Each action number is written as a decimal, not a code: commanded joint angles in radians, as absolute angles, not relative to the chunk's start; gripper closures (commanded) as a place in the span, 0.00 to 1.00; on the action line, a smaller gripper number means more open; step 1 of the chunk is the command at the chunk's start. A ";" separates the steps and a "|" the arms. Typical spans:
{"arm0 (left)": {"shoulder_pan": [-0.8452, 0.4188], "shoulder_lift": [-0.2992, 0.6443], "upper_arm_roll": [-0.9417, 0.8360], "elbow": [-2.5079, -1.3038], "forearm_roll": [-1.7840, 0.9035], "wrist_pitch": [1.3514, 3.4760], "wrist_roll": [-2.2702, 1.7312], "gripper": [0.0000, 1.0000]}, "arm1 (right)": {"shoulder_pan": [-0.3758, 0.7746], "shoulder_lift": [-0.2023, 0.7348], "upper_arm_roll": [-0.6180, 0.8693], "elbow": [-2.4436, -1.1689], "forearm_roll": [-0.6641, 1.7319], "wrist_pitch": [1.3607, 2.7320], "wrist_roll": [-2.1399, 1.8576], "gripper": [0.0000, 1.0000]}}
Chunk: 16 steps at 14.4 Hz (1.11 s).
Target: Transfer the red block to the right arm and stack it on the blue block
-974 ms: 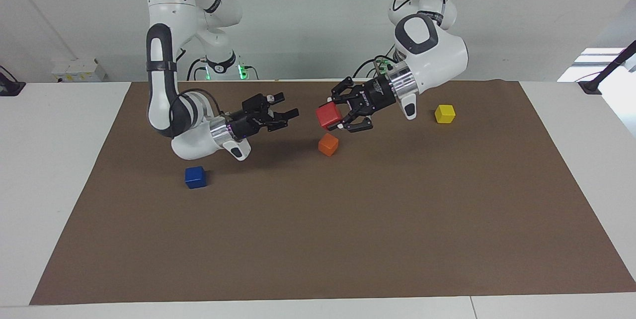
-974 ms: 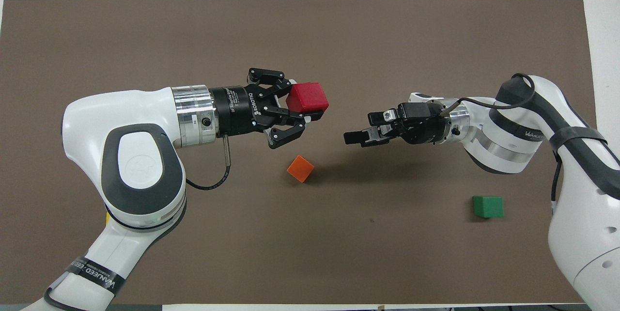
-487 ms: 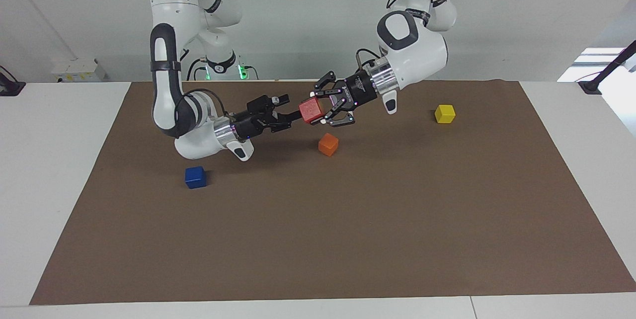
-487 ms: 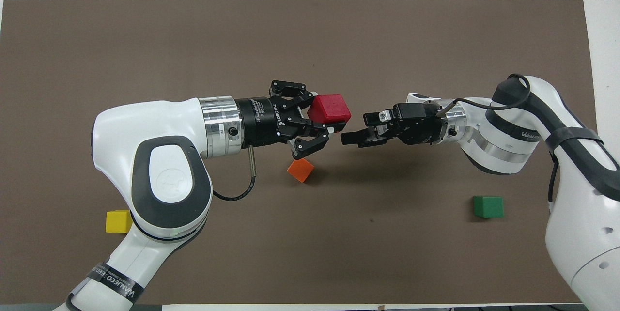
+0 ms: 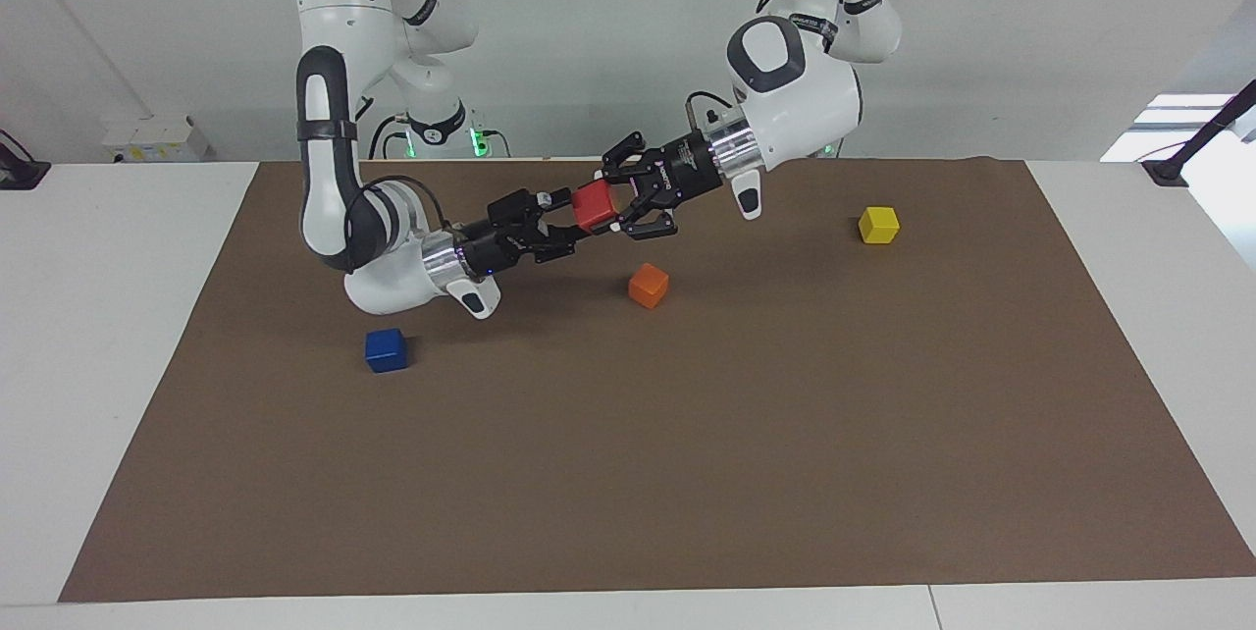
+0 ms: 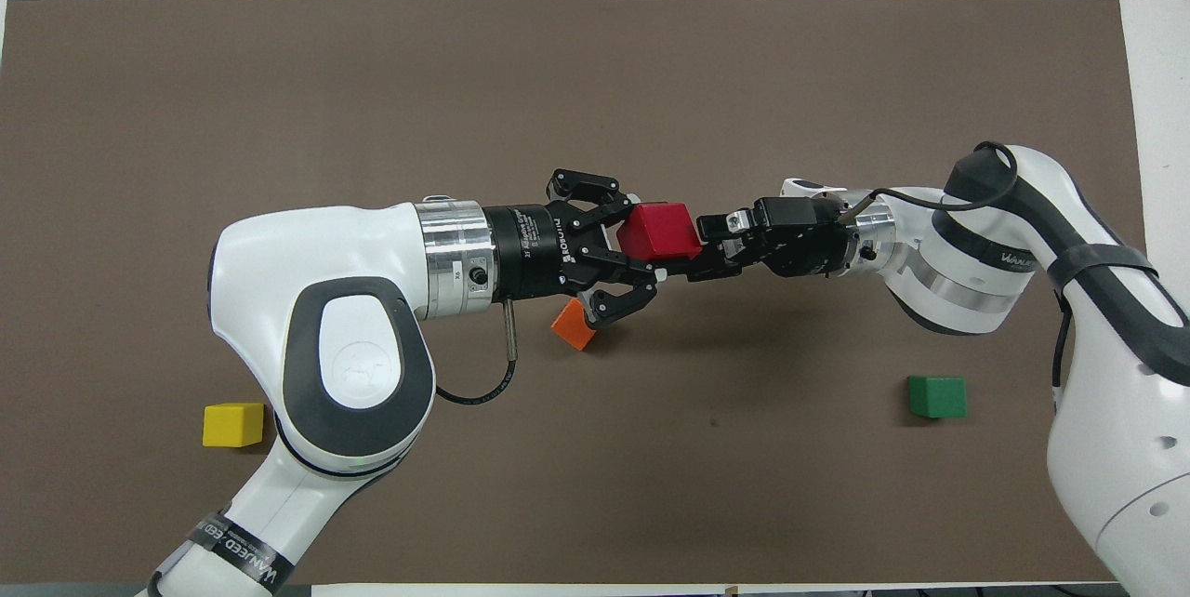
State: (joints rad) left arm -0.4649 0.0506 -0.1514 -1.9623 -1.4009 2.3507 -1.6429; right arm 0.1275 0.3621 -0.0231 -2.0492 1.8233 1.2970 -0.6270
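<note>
Red block clamped in left gripper, open right gripper just reaching it

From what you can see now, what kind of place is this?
Probably a robotics lab: two white jointed arms work over a white table covered by a brown mat, with small coloured cubes on it, such as the blue block and a yellow cube, before a bare white wall.
</note>
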 commanded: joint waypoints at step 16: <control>-0.511 0.023 -0.138 -2.006 -1.425 2.399 -1.586 1.00 | 0.158 0.356 -0.023 -2.060 1.861 1.364 -0.658 1.00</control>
State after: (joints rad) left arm -0.4914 0.0499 -0.1483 -1.9832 -1.4045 2.3813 -1.5951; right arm 0.1501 0.3621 -0.0248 -2.0503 1.8535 1.3325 -0.6419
